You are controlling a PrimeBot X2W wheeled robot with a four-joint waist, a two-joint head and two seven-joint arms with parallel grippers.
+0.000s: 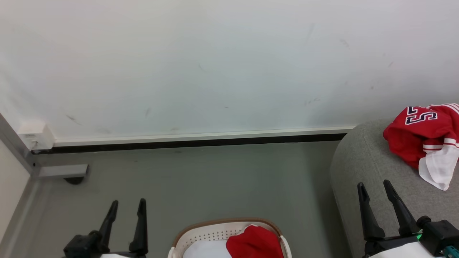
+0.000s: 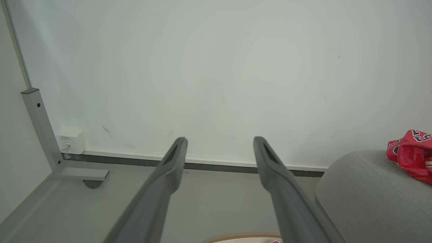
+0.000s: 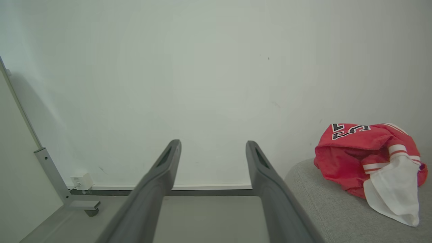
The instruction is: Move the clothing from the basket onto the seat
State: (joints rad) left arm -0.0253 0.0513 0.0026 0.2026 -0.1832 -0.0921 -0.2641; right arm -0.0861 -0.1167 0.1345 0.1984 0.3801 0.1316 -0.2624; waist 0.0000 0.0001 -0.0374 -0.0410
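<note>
We see one red garment (image 1: 417, 139) (white fabric hanging from it) on the seat (image 1: 362, 168), and more clothing (image 1: 255, 243) in the basket (image 1: 211, 234). Our left gripper (image 1: 128, 201) and right gripper (image 1: 373, 183) hang open and empty, either side of the basket.

Count as observed.

Baskets: one basket (image 1: 215, 233).
Seats: one seat (image 1: 365, 168).
Red garments: two, namely the seat garment (image 1: 412, 139) and the basket garment (image 1: 255, 243).
White cloth pieces: two, the seat cloth (image 1: 439, 168) and the basket cloth (image 1: 204, 251). Whether either is a separate item or part of a red garment cannot be told.
Grippers: two, the left gripper (image 1: 127, 206) and the right gripper (image 1: 376, 188), with two fingers each, four in all.
Wall boxes: one wall box (image 1: 35, 135).
Castors: one castor (image 1: 74, 180).
</note>
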